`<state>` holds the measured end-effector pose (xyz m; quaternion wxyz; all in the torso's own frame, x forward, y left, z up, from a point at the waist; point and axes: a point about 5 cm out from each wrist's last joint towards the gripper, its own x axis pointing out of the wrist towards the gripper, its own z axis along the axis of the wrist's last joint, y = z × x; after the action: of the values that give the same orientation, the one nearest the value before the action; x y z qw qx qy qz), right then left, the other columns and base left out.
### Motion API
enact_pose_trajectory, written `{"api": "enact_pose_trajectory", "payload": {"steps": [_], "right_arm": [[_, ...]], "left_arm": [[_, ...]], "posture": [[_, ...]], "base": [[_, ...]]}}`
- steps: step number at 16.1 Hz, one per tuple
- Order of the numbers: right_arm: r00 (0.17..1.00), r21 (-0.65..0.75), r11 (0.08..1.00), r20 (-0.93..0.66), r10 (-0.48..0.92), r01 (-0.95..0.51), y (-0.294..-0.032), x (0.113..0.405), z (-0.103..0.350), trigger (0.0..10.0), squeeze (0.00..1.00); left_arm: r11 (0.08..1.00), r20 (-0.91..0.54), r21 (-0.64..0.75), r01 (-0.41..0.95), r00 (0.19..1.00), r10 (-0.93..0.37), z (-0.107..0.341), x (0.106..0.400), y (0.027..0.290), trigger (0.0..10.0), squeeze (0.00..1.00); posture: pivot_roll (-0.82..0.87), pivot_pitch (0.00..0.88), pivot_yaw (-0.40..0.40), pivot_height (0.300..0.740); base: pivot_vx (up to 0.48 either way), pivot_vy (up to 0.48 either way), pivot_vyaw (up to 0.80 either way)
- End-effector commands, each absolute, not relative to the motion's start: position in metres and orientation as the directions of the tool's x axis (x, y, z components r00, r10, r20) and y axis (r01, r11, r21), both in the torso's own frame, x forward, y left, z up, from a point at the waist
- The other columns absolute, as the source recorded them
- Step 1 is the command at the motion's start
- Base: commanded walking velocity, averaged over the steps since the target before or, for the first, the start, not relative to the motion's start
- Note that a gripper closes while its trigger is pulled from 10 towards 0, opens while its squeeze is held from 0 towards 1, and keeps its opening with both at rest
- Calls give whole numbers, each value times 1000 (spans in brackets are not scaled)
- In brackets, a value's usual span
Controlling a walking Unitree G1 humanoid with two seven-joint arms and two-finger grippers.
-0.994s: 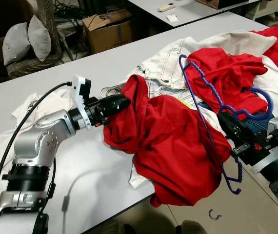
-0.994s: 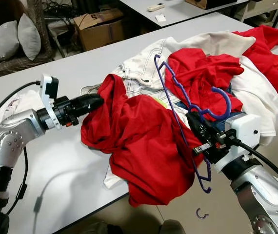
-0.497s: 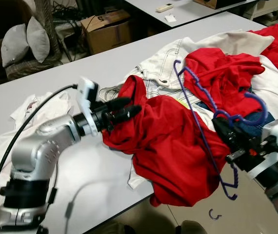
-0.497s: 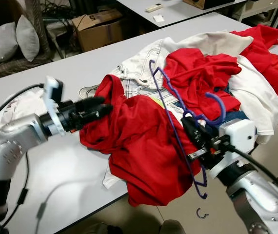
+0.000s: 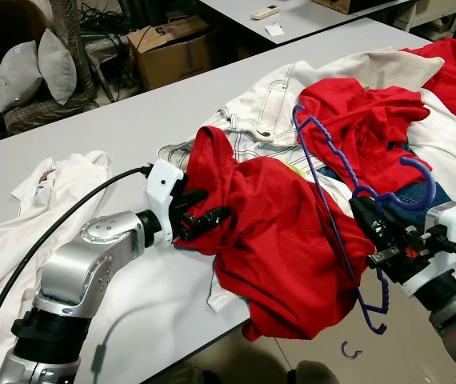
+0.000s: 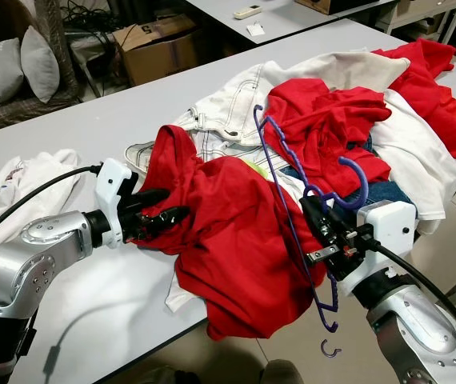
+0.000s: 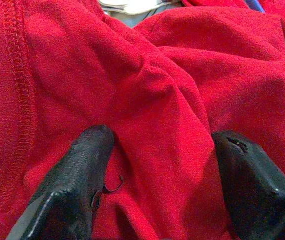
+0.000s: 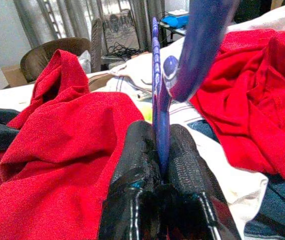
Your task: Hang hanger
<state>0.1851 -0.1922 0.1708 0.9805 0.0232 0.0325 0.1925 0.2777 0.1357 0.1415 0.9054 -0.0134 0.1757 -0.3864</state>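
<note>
A purple plastic hanger stands tilted over the clothes pile, its hook curving to the right. My right gripper is shut on the hanger's neck at the table's right front; the right wrist view has the hanger pinched between both fingers. A crumpled red shirt lies in the middle of the table. My left gripper is open at the shirt's left fold. In the left wrist view its fingertips rest on red cloth that bulges between them.
The grey table carries a pile of white garments, a second red garment and jeans. A white shirt lies at the left. A small purple hook lies on the floor. A cardboard box and cushions stand behind.
My left gripper has opened at the red shirt's fold, and dropped lower against the cloth. The right gripper kept hold of the hanger and shifted slightly left.
</note>
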Motion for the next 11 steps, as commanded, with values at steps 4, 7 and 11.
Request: {"api": "enact_pose_trajectory", "payload": {"steps": [4,7,11], "right_arm": [[919,65,921,-63,389,-385,-190,185,169,10000,0],[917,66,918,-59,396,-392,-189,184,170,10000,0],[914,73,915,-56,401,-397,-188,182,170,10000,0]], "left_arm": [[780,-307,-84,620,728,-612,141,284,149,0,0],[804,-285,-76,590,760,-585,144,289,155,0,0],[810,-255,-94,580,772,-582,148,291,158,0,0]], "posture": [[-267,0,117,740],[-268,0,118,740],[-269,0,121,740]], "base": [[0,0,0],[0,0,0],[0,0,0]]}}
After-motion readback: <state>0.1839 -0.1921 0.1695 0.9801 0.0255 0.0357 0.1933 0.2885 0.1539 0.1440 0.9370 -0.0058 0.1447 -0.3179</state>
